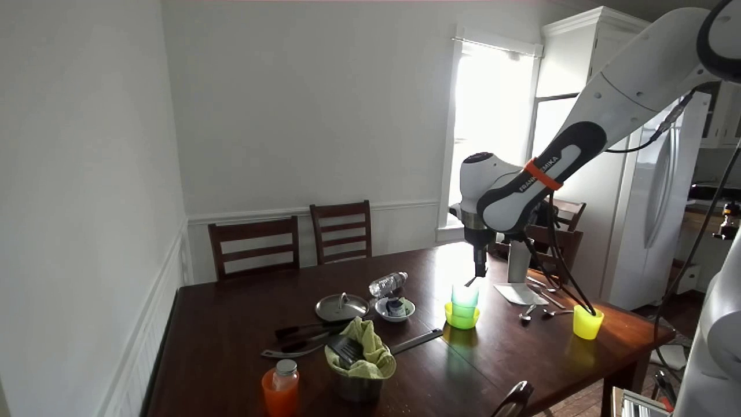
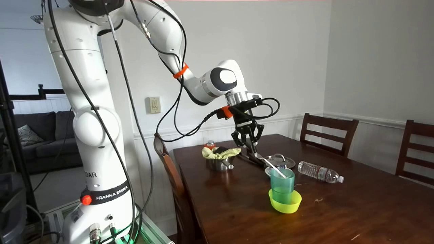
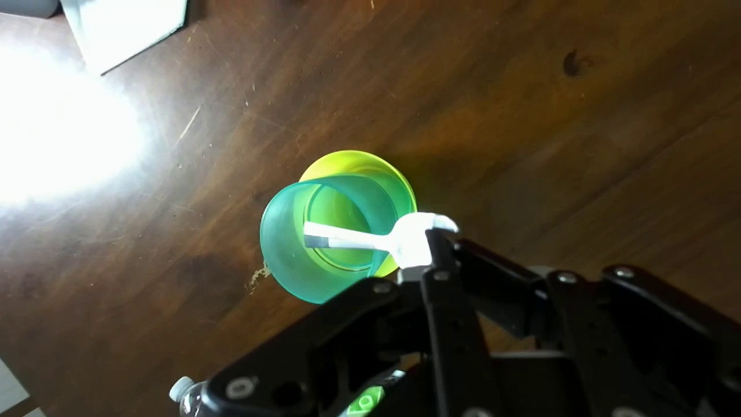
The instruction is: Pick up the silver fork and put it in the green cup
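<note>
- As the gripper (image 2: 254, 149) clamps the silver fork (image 3: 382, 241), pick-up appears complete
- Its handle reaches over the green cup (image 2: 282, 185)
- Lowering and release apparently remain

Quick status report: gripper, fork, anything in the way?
Gripper holding silver fork near its head. Fork tilted, handle end at mouth of green cup. Nothing seen in the way; cup stands in yellow-green bowl.

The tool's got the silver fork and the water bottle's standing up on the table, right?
Not quite: the water bottle isn't standing up. It lies on its side on the table, as both exterior views show. The tool does have the silver fork.
</note>
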Controlling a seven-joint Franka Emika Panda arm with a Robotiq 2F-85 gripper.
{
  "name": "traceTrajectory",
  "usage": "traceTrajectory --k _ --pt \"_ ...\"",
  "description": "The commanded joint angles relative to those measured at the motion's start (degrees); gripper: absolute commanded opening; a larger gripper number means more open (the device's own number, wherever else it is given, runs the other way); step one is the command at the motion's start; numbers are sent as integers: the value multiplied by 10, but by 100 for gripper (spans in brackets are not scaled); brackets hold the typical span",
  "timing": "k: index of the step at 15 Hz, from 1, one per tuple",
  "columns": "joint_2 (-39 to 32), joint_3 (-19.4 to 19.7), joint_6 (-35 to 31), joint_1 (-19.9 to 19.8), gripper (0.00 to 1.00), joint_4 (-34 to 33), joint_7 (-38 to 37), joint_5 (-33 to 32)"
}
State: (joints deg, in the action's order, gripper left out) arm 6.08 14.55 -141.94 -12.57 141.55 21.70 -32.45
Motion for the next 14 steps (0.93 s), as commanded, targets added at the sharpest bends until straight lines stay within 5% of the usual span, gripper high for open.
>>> traceTrajectory --k 1,7,14 --pt "-38 10 -5 -4 2 -31 66 68" --pt "-100 9 2 -12 2 -89 154 167" --pt "-147 7 15 -41 2 -137 183 211"
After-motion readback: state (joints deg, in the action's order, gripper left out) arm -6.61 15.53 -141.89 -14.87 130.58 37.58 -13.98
